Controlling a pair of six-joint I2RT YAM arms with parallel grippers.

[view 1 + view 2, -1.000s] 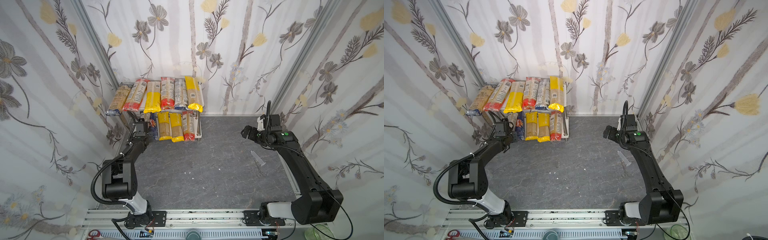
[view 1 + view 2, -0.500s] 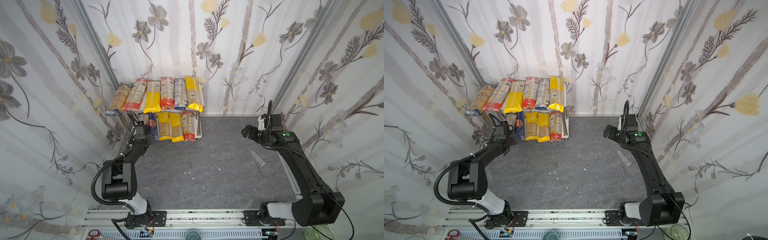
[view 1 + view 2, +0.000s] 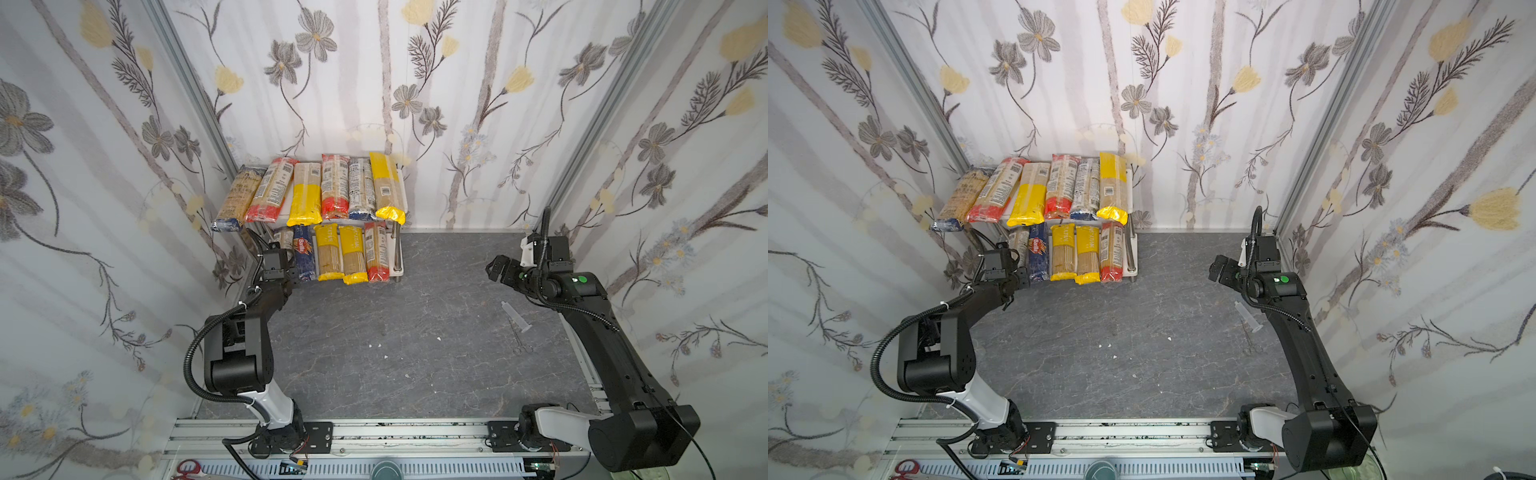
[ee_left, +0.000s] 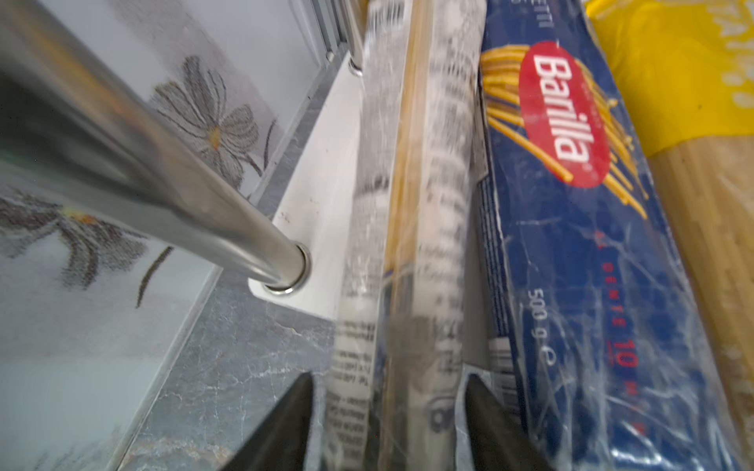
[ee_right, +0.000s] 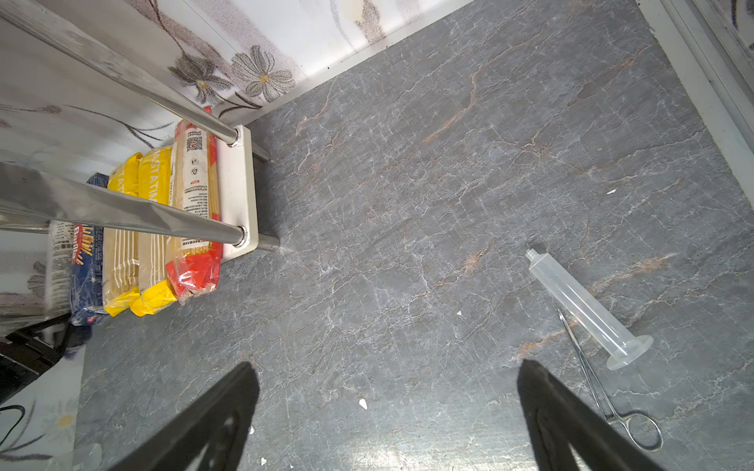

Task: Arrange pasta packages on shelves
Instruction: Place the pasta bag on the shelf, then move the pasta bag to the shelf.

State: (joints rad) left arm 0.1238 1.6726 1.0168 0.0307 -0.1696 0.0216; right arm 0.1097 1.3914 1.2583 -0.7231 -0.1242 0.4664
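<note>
A packet [image 4: 408, 204] is laid on the lower shelf [image 4: 322, 183] beside the blue packet [image 4: 571, 244], so the row is filled. The left gripper [image 4: 387, 379] is parted loosely around its end. The right gripper [image 5: 387, 365] is held wide and empty, kept clear.

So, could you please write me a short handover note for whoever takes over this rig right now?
Left gripper: open, straddling the near end of the white-labelled packet on the lower shelf, apparently not gripping.
Right gripper: open, empty, above the table.
Packets: six on the top shelf, five on the lower; none on the table.
Done: every visible packet is shelved.
Left: probably back the left arm out; the leftmost top packet lies skewed and overhangs, so may need straightening.
A syringe and forceps lie by the right arm.
</note>
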